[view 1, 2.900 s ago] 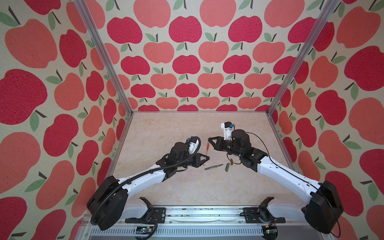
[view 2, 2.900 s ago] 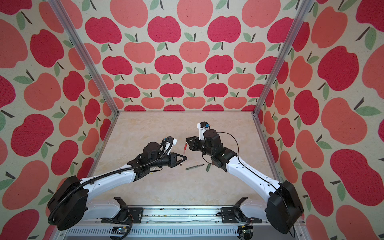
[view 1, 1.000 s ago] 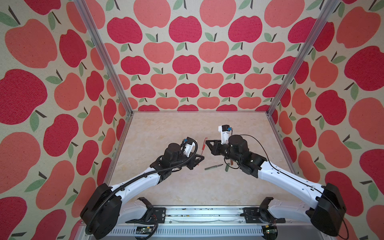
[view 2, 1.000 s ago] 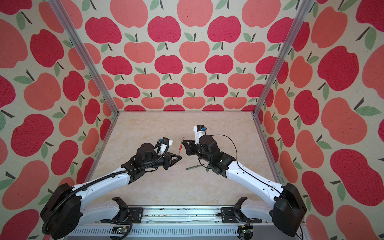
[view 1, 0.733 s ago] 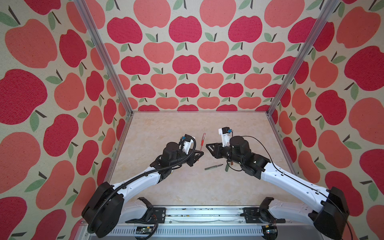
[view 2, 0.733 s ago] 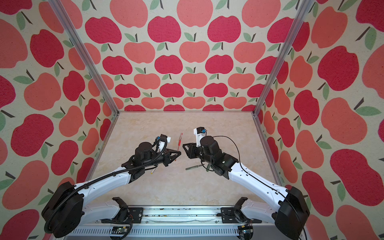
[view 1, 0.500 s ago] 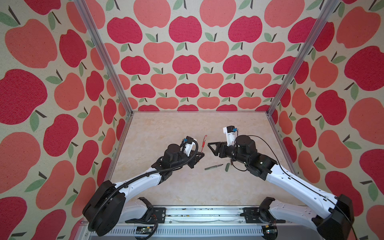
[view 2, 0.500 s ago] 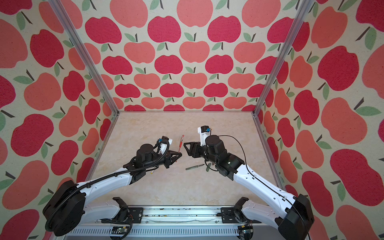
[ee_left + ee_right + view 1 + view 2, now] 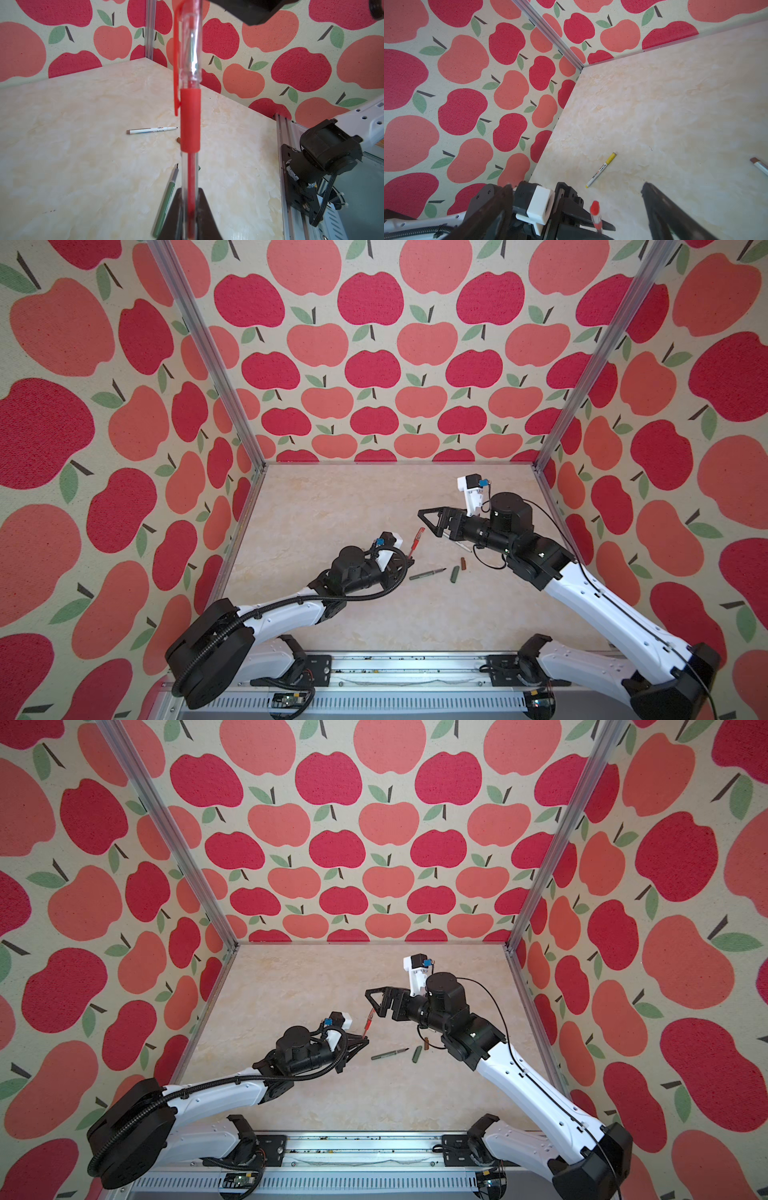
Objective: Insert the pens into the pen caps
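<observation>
The white pen with the yellow band (image 9: 600, 170) is hiding from us in both top views; only the right wrist view is showing it, lying flat on the table (image 9: 332, 497) toward the left edge. The white pen with the dark tip (image 9: 151, 130) is running under the right gripper (image 9: 431, 523) in a top view, and the right wrist view is cutting it off. In the left wrist view the brown cap (image 9: 178, 140) is peeking out from behind the red pen (image 9: 190, 120). We are seeing the red pen's cap (image 9: 190, 52), clear with a red clip, sitting on the pen, its top cut off. The left gripper (image 9: 409, 561) is clamping the red pen's lower end, holding it off the table. The right gripper's jaws are standing wide apart, gripping nothing, the pen's capped top just beside them. The dark green pen (image 9: 428, 573) and dark green cap (image 9: 455, 574) are lying apart near the table's middle.
</observation>
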Tool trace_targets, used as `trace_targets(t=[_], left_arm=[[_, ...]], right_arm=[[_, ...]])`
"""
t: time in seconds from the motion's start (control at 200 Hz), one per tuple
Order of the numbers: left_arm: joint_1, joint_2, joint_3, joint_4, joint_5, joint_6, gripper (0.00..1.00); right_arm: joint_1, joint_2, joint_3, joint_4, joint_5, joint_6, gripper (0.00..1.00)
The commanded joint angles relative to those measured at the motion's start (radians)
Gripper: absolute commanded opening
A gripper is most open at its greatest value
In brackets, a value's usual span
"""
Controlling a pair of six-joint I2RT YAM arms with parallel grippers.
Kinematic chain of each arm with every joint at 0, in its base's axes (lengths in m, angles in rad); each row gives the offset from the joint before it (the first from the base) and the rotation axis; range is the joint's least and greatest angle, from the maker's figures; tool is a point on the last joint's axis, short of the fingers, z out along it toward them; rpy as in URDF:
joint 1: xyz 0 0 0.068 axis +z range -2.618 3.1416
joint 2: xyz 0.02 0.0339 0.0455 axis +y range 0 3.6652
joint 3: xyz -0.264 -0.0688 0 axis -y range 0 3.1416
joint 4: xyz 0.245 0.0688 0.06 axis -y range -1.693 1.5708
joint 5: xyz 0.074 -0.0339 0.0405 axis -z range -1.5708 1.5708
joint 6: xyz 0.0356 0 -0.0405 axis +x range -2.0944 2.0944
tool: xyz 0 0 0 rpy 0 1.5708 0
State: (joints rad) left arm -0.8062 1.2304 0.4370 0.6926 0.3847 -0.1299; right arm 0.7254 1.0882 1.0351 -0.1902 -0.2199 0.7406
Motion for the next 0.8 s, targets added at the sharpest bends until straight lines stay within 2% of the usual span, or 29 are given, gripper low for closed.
trace_targets(t=[0.0, 0.23, 0.41, 0.655, 0.79], left_arm=[[-0.012, 0.001, -0.018, 0.088, -0.025, 0.047, 0.0], [-0.032, -0.003, -0.023, 0.08, -0.024, 0.076, 0.0], [-0.047, -0.032, -0.017, 0.012, -0.053, 0.136, 0.0], [-0.047, -0.06, -0.012, -0.025, -0.064, 0.13, 0.0], [-0.047, -0.062, 0.005, -0.058, -0.069, 0.129, 0.0]], right_arm=[[-0.016, 0.032, 0.041, -0.048, -0.063, 0.033, 0.98], [-0.03, 0.136, 0.127, -0.08, -0.108, 0.042, 0.96], [-0.032, 0.26, 0.294, -0.251, -0.175, -0.006, 0.95], [-0.033, 0.279, 0.303, -0.296, -0.221, -0.043, 0.94], [-0.034, 0.288, 0.321, -0.323, -0.266, -0.062, 0.9]])
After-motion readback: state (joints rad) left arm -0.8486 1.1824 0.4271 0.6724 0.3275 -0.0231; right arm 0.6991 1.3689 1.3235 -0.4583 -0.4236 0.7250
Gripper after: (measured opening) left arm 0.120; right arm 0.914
